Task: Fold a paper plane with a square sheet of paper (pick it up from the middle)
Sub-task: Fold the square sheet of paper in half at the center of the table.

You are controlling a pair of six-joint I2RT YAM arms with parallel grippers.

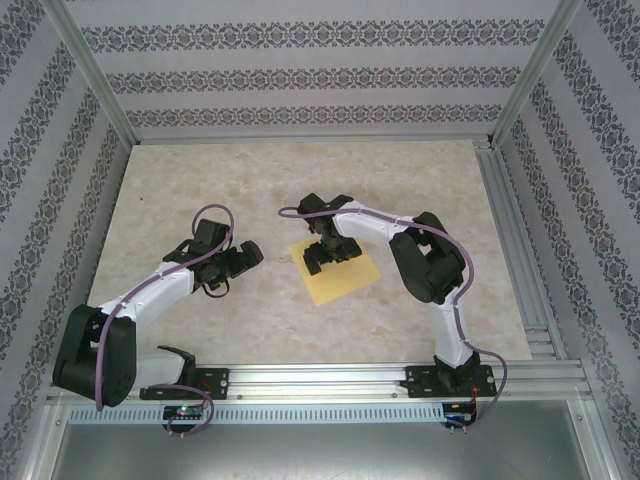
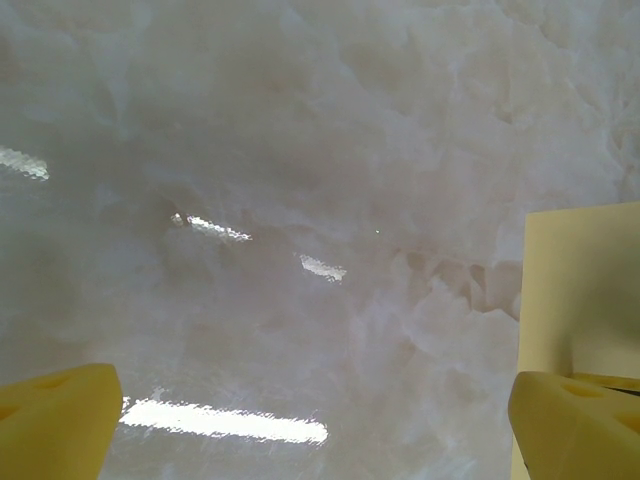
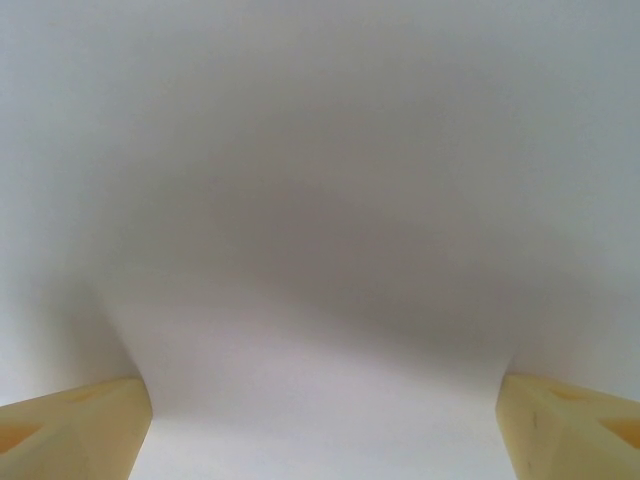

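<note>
The yellow square sheet of paper (image 1: 338,287) lies flat on the table (image 1: 200,180).

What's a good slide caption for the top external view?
Open right tool above the yellow square sheet of paper on the table; open left tool off to its side.

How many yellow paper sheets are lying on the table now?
1. The square sheet of paper lies flat near the middle of the table, partly under the right claw; another sheet beneath it could be hidden.
</note>
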